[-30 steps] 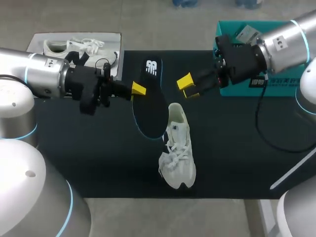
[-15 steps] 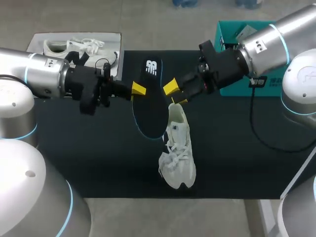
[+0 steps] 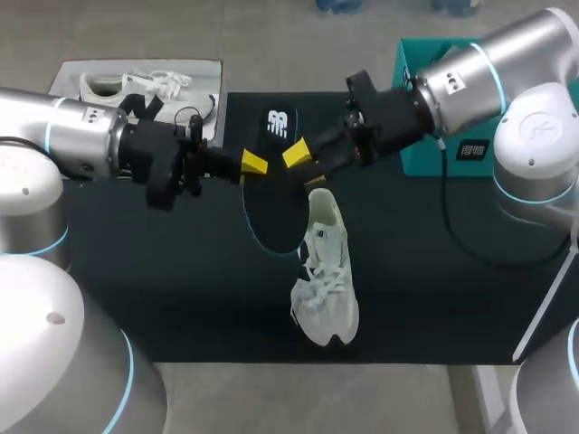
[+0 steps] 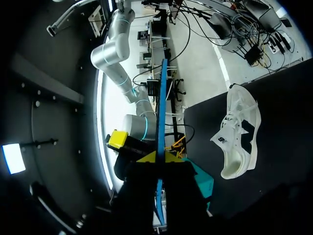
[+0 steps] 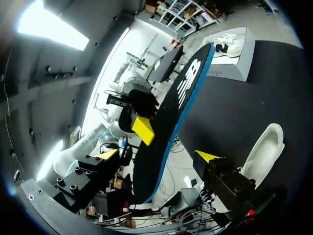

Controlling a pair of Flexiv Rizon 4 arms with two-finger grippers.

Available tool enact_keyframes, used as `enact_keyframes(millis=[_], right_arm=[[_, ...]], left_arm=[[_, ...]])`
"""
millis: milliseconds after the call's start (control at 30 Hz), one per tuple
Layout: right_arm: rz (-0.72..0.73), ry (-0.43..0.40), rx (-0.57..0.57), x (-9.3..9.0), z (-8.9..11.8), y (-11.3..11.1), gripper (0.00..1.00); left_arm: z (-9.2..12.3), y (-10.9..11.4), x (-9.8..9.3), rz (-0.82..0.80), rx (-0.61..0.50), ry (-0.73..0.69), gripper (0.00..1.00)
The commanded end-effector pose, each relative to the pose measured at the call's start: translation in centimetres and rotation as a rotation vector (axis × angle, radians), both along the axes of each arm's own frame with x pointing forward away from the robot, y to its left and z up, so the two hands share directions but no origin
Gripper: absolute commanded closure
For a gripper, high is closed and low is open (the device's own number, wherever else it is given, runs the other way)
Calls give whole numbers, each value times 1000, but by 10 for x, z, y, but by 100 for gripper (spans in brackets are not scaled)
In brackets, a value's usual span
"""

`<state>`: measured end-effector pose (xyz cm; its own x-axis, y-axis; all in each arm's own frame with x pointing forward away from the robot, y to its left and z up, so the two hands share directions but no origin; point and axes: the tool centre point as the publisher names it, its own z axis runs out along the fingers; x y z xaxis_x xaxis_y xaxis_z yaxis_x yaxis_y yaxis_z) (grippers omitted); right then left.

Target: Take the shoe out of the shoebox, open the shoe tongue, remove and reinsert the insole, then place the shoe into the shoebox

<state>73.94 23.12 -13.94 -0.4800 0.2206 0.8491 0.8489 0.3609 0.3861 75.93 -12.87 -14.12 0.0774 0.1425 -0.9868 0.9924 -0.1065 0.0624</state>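
My left gripper (image 3: pixel 254 164) holds the black insole (image 3: pixel 276 194) with a blue rim above the mat, shut on its left edge. In the left wrist view the insole (image 4: pixel 160 117) shows edge-on between the shut tips (image 4: pixel 159 157). My right gripper (image 3: pixel 306 168) is at the insole's right edge with its fingers open. In the right wrist view the insole (image 5: pixel 166 127) passes between the spread fingers of the right gripper (image 5: pixel 156 156), and no contact shows. The white shoe (image 3: pixel 326 271) lies on the black mat just below the insole, heel towards the grippers. It also appears as the shoe (image 4: pixel 239 137) and its heel (image 5: pixel 264 147).
The teal shoebox (image 3: pixel 434 161) stands at the mat's back right, partly behind my right arm. A grey box (image 3: pixel 68 77) at the back left holds a second white shoe (image 3: pixel 136 86). The black mat (image 3: pixel 181 289) has free room to both sides of the shoe.
My right arm has swung left from near the teal shoebox to the insole, fingers still open. The left arm and the insole have stayed put.
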Motion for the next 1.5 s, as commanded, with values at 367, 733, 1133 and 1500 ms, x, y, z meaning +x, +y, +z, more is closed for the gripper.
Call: enact_keyframes(millis=[367, 733, 1133, 1500], right_arm=[[20, 20, 15, 1, -10, 12, 100], [20, 25, 26, -1, -13, 13, 100], [-2, -3, 30, 2, -12, 10, 100], [-66, -9, -12, 14, -23, -16, 100]], left_arm=[[0, 0, -1, 1, 0, -2, 100], [0, 0, -1, 1, 0, -2, 100], [0, 0, -1, 1, 0, -2, 74], [-3, 35, -15, -64, 209, 253, 0]])
